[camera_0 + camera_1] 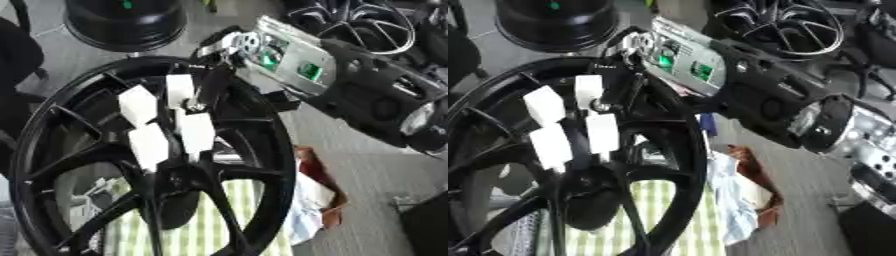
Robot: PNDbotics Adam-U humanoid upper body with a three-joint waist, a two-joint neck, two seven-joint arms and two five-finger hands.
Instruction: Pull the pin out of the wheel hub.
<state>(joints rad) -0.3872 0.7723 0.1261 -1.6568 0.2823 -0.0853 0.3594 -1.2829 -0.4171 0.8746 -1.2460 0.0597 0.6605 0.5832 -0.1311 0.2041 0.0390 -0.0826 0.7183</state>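
Note:
A large black spoked wheel [262, 150] fills the left and middle of both views, with its dark hub [175, 182] low in the centre. My right arm [367, 95] comes in from the upper right. Its hand [194, 131] lies over the spokes just above the hub, the dark fingers [149, 145] stretched down toward it. A small silver bit [194, 106] shows between the white blocks on the wheel; I cannot tell whether it is the pin or part of the hand. No pin is plain to see in the hub. My left hand shows in no view.
A black round drum [127, 20] stands at the top left and another spoked rim [785, 22] at the top right. A green-and-white striped cloth [197, 235] lies under the wheel. A brown box with pale cloth [319, 200] sits on the floor at the right.

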